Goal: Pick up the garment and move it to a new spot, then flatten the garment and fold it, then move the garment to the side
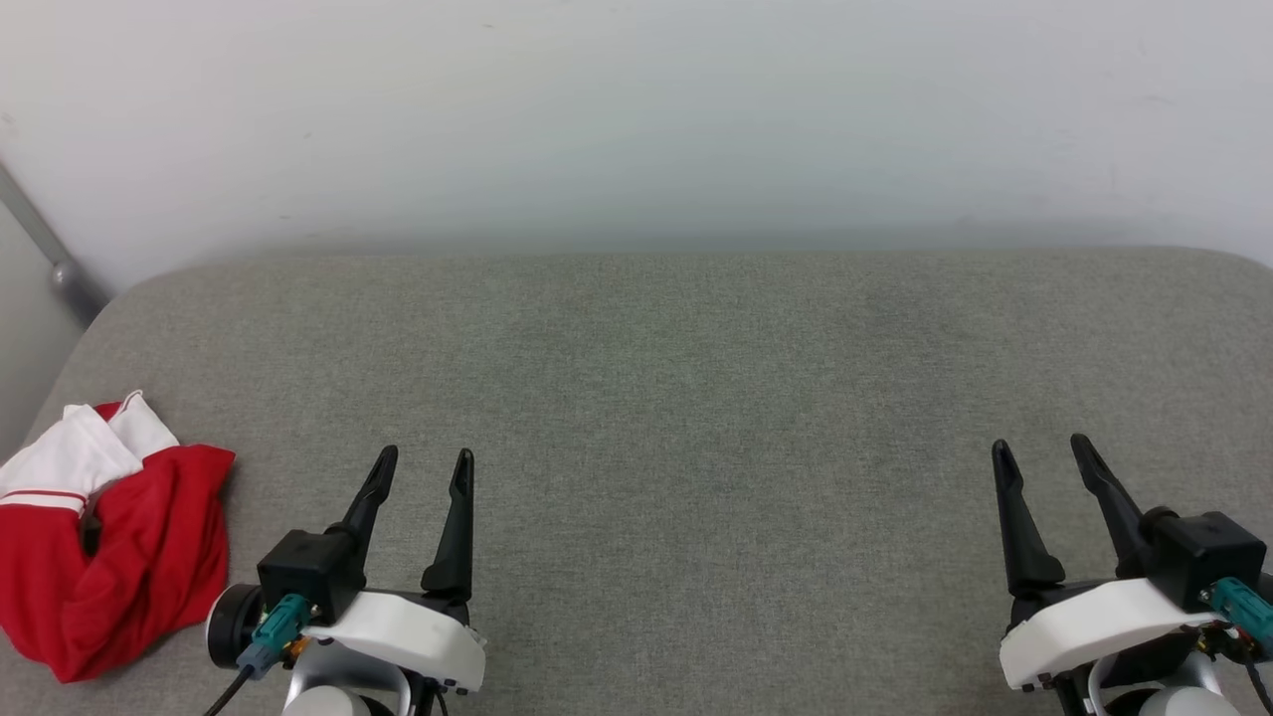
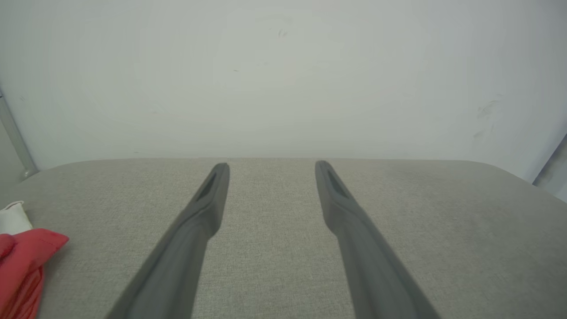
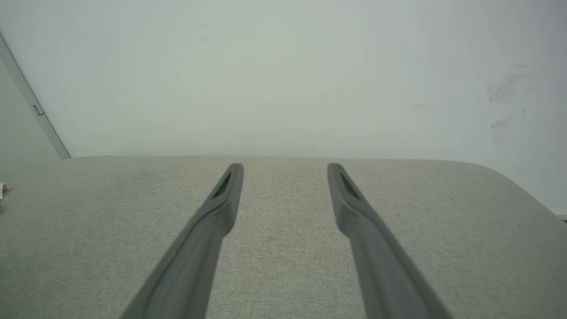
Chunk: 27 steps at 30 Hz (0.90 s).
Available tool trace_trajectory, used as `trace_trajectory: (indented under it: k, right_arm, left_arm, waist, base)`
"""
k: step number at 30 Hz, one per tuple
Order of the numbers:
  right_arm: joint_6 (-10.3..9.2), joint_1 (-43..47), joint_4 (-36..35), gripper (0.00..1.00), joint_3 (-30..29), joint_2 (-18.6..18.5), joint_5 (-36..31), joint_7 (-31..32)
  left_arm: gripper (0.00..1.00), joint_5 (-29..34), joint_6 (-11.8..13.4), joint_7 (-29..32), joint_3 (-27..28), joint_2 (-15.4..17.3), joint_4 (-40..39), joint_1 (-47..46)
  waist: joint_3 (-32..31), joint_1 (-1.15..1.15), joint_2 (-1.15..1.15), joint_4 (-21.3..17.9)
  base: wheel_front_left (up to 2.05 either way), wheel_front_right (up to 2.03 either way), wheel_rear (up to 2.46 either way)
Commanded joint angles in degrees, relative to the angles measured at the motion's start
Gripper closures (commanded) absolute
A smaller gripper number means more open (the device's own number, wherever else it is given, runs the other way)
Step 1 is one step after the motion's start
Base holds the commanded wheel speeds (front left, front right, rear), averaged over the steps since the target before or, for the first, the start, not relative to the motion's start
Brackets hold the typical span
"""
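A pale, plain wall (image 1: 636, 119) is seen across the far side of the scene. Faint scuff marks on its right part are shown in both wrist views but are barely made out in the head view. In front of it, a wide table (image 1: 696, 378) covered in grey woven fabric is spread from left to right, and its far corners are rounded.

The garment (image 1: 109, 537) is found on the near left part of the table, close to the left edge, crumpled into a heap. Most of it is red cloth, and a white portion with a thin red stripe is folded over its far side. Most of the heap is shown in the head view. In the left wrist view only a red fold and a bit of white are caught at the lower left corner (image 2: 22, 257). In the right wrist view a tiny pale scrap is seen at the left edge, too small to be identified.

The left hand (image 1: 426, 454) is held just right of the garment and apart from it. Its two dark fingers are spread wide and pointed toward the far wall, and nothing is held between them (image 2: 272, 165). The right hand (image 1: 1040, 443) is placed at the near right, well apart from the garment. It is likewise spread wide and empty (image 3: 285, 166).

A slim grey metal rail (image 1: 45, 244) is seen slanting along the wall at the far left.
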Motion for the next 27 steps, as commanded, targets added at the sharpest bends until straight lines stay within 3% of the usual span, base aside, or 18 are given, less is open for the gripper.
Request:
trace_trajectory:
  k: [1, 20, 27]
  right_arm:
    - [0.0, 0.21, -0.46, 0.0, 0.09, 0.1, -1.28, -0.5]
    - [-0.01, -0.14, 0.75, 0.0, 0.03, 0.12, -6.08, -2.48]
    - [-0.01, -0.11, 1.87, 0.0, 0.04, 0.14, -5.9, -2.98]
  left_arm:
    - [0.0, 0.92, -0.15, -0.53, 0.02, -0.16, -0.02, -0.69]
    - [0.0, 5.63, -1.29, -2.53, 0.89, -1.37, 2.56, -1.18]
    - [0.0, 5.65, -1.26, -2.77, 1.66, -1.76, 3.26, -1.7]
  waist:
    - [-0.04, 0.0, 0.0, 0.01]
    - [-0.19, 0.0, 0.0, 0.21]
    - [-0.01, 0.0, 0.0, 2.35]
  base:
    - [0.0, 0.0, 0.0]
    - [0.0, 0.0, 0.0]
    - [0.0, 0.0, 0.0]
